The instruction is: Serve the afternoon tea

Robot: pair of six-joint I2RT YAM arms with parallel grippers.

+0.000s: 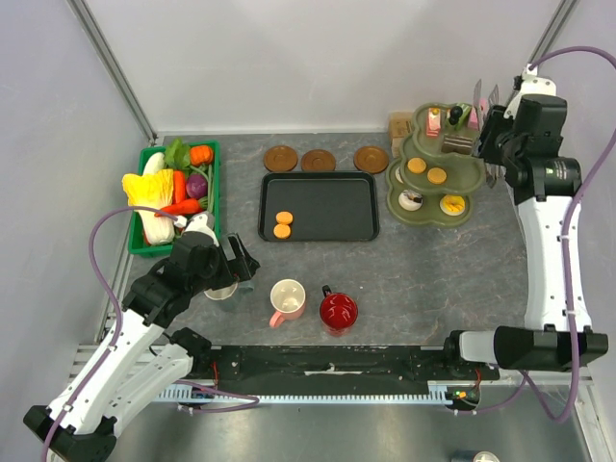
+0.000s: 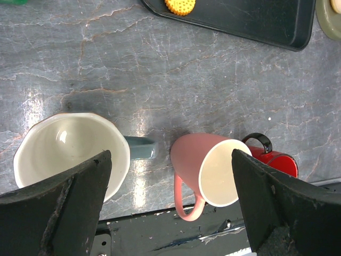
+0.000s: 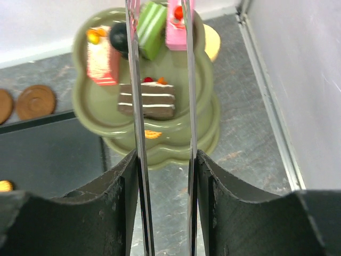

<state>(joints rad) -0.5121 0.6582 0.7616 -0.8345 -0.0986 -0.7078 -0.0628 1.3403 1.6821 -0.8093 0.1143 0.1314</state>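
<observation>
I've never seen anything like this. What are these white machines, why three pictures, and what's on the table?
They are two robot arms, each ending in two-fingered jaws. The wide picture looks down from above; the other two come from wrist cameras, so the dark shapes at the bottom are the jaws. On the table sit a black tray with two orange biscuits, three brown discs, a green crate of toy vegetables, a tiered stand of toy cakes, a whitish mug, a pink mug and a red mug. The left arm has its jaws open by the whitish mug, holding nothing. The right arm grips metal tongs in its jaws, aimed at the stand's top tier.
</observation>
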